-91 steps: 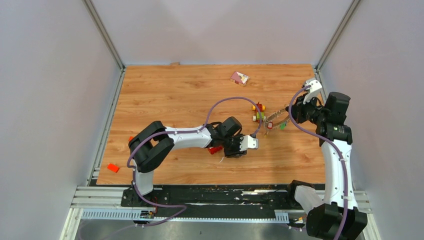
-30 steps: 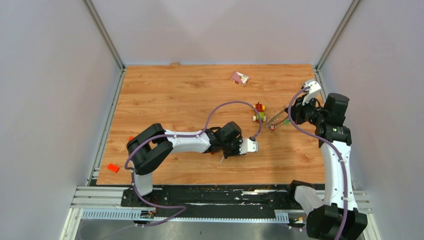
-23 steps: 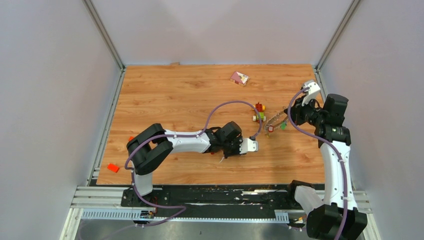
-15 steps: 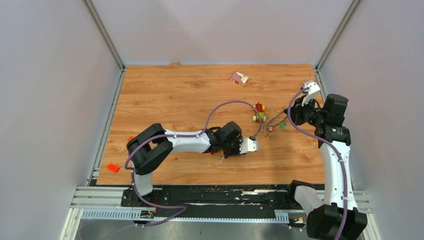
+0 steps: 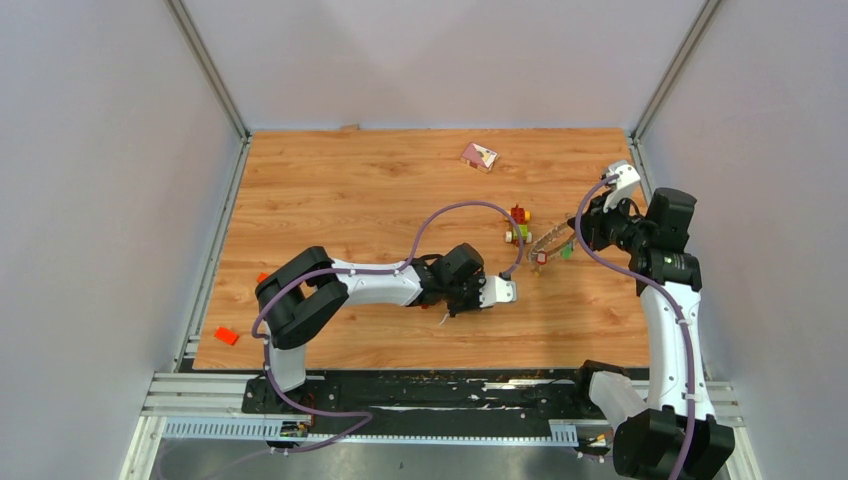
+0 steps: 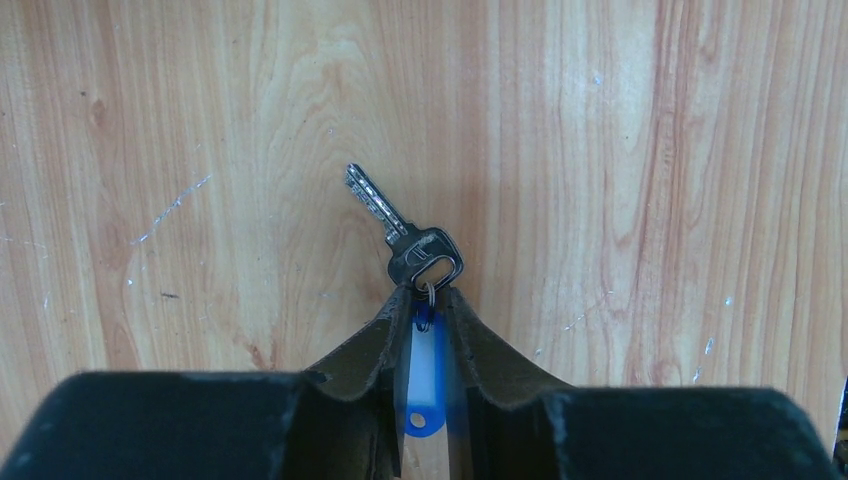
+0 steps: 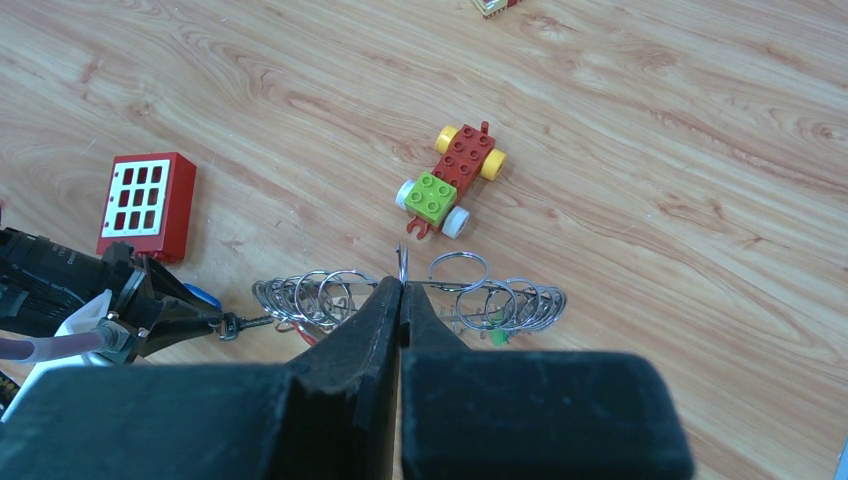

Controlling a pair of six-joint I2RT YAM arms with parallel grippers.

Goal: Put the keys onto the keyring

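Surface: wooden table point(image 5: 330, 190), with a toy car point(image 7: 450, 180) and a red window brick point(image 7: 146, 205) on it.
Left gripper point(image 6: 427, 300): closing on the blue tag point(image 6: 425, 385); its key point(image 6: 405, 235) sticks out past the fingertips.
Right gripper point(image 7: 401, 285): pinched tight on the keyring point(image 7: 510, 302), just beside the toy car.

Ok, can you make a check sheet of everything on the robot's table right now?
Surface: wood table, lightly scratched.
Job's things: key lying on the wood, its blue tag between the left fingers; keyring held.
Clutter: toy car, red brick, pink card, red scrap.
Grippers: left gripper closing on the tag; right gripper shut on the keyring.
Cables: purple cable loops over the left arm; another runs along the right arm.
Surroundings: grey walls, metal frame.
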